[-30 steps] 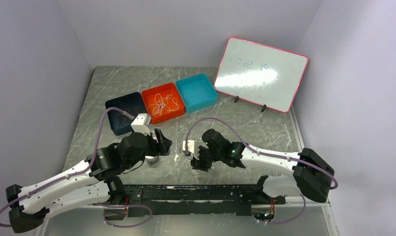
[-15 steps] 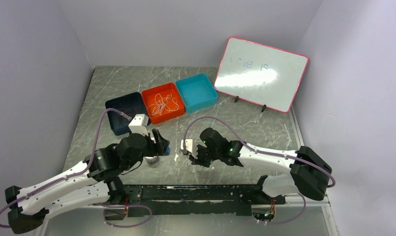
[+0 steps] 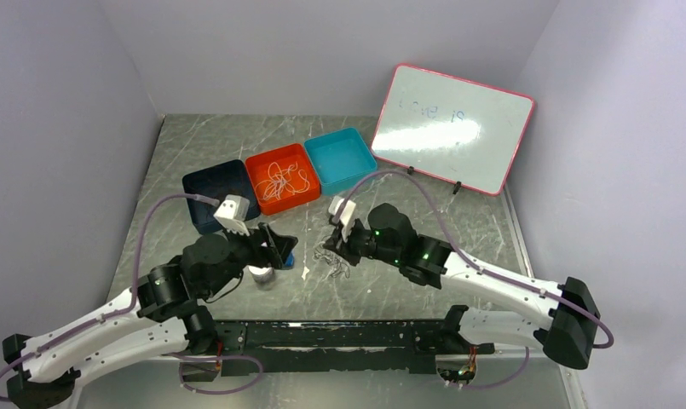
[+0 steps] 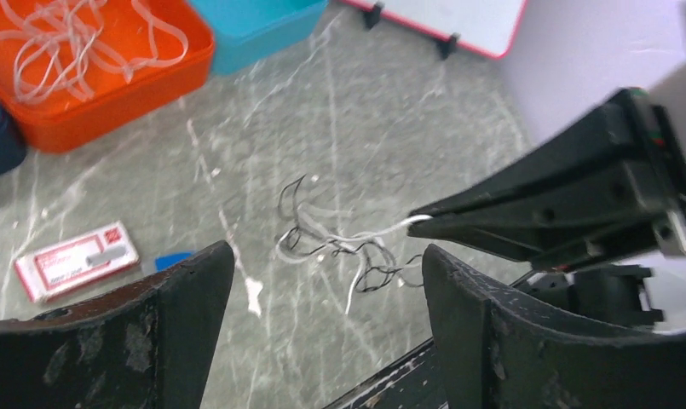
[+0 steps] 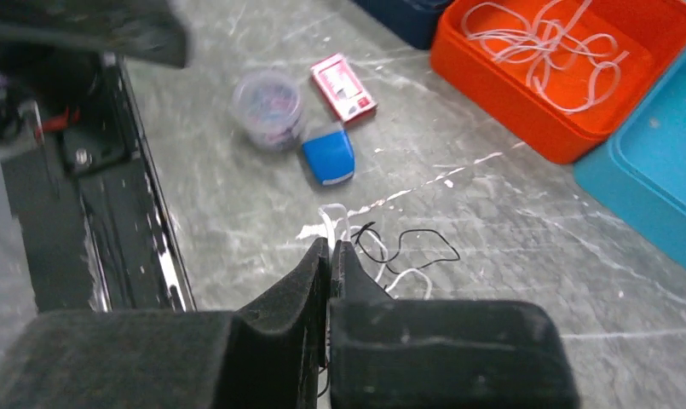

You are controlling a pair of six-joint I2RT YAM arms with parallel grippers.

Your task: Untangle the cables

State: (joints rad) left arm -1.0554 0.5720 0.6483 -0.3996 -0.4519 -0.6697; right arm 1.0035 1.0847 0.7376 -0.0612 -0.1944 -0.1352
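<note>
R gripper [image 5: 330, 249] fully closed, fingertips pinching white strand of cables [image 4: 339, 247]. Strand runs from tips into knot. L gripper [image 4: 326, 256] spread wide, nothing held, pointed at tangle but apart from it. Cables: small white/black knot lying on table [image 3: 211, 141], mid-front, btwn both grippers, near side of orange bin [image 3: 258, 166], just beside blue pad [image 5: 329, 158].

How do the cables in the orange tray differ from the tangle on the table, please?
In the orange tray the cables are all whitish; the tangle on the table mixes black and white strands. The tray cables lie untouched, whereas a white strand of the tangle runs into the shut right pincer. Both are thin, loose, looping cords.
</note>
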